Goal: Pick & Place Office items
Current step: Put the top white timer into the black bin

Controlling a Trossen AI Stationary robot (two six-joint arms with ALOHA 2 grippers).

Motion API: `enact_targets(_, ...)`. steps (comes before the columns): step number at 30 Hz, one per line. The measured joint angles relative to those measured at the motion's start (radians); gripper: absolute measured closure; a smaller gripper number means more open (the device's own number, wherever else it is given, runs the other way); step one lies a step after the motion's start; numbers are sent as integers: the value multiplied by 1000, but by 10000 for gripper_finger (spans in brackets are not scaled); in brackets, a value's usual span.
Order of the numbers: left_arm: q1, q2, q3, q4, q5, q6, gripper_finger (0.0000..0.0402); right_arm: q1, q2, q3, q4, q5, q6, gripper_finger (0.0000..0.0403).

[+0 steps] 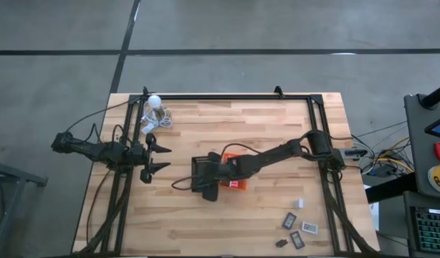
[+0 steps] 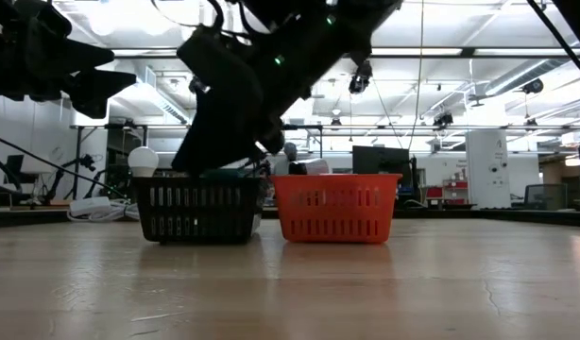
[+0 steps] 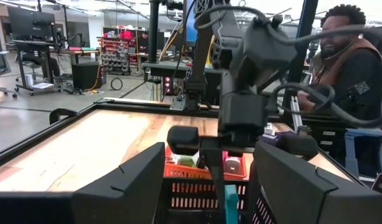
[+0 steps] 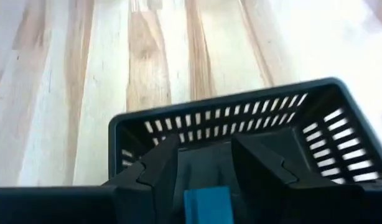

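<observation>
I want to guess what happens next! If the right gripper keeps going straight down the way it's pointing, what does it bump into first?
Probably the black basket: the right gripper points into it, a teal block between its fingers.

Right pincer (image 3: 230, 198) over black tray (image 3: 185, 194), teal block (image 3: 231, 204) between fingers; person (image 3: 353, 68) behind.

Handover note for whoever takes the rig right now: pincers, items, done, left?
Right pincer: over the black basket, a teal block between its fingers; grip unclear.
Left pincer: open, empty, waiting at table's left near the white bulb.
Done: several items sit in the orange basket.
Left: flat grey pieces on the table at the right arm's near corner.
</observation>
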Motion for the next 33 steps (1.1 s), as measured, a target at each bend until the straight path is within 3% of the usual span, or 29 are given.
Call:
enact_targets(7, 0, 0, 0, 0, 0, 0, 149, 0, 0, 99, -122, 13, -17, 253)
enact_targets(17, 0, 0, 0, 0, 0, 0, 149, 48, -10, 324, -509, -66, 93, 250)
enact_targets(28, 0, 0, 0, 0, 0, 0, 149, 301, -31, 438, -717, 413, 147, 250)
enact_targets(33, 0, 0, 0, 0, 0, 0, 149, 373, -44, 439, -801, 475, 347, 250)
